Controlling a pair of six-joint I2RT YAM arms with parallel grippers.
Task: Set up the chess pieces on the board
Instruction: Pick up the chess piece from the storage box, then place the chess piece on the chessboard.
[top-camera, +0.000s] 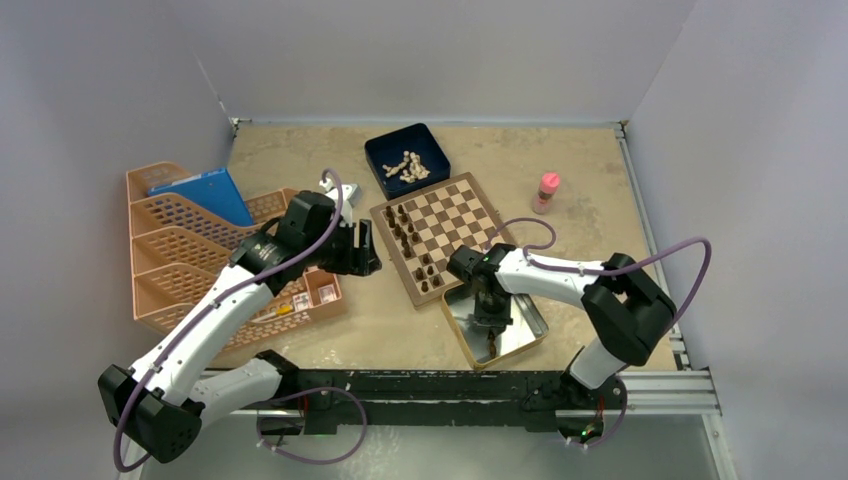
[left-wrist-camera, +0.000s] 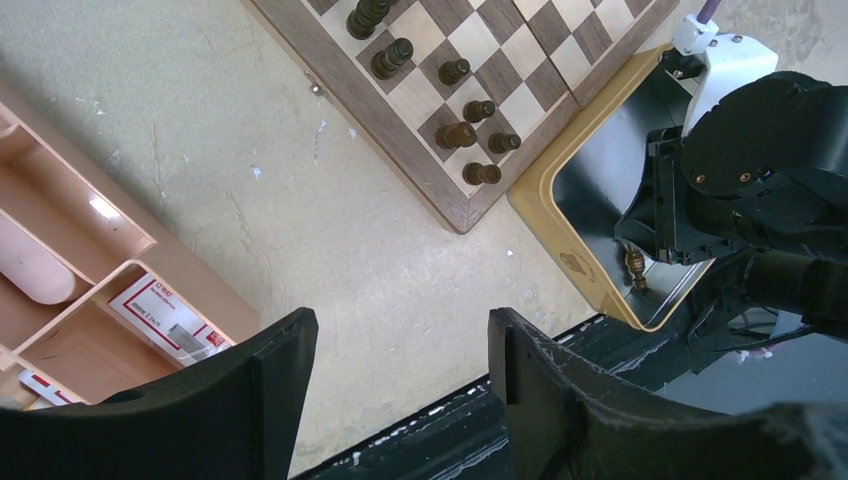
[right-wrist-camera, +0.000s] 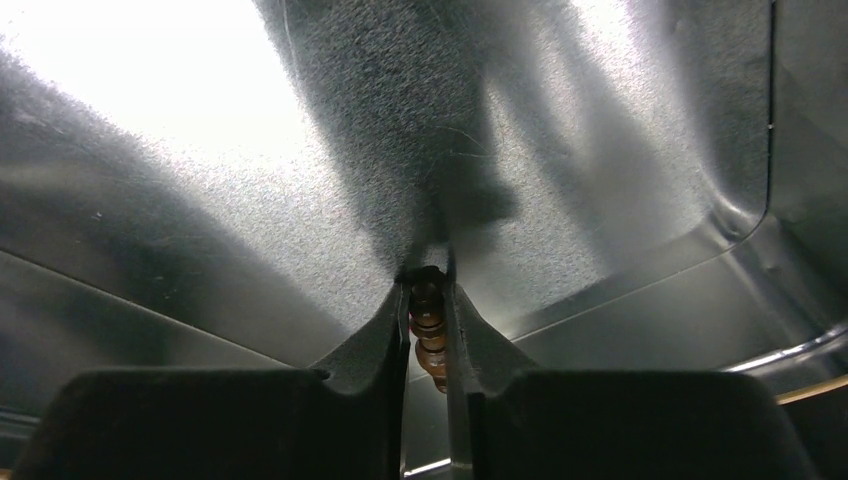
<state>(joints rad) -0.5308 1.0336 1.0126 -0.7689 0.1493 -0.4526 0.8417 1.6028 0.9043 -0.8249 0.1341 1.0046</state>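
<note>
There are two claws. The right claw (right-wrist-camera: 428, 295) is down inside the one shiny tin (top-camera: 528, 322), and its fingers pinch one dark chess piece (right-wrist-camera: 430, 345). The tin's walls stand all around this claw. The one board (top-camera: 455, 212) lies just past this claw, beside the tin. At least seven dark chess pieces (left-wrist-camera: 481, 173) stand on it. The left claw (left-wrist-camera: 400, 332) is wide open and holds nothing. The board is on one side of it and one orange rack (top-camera: 185, 265) on the other.
</note>
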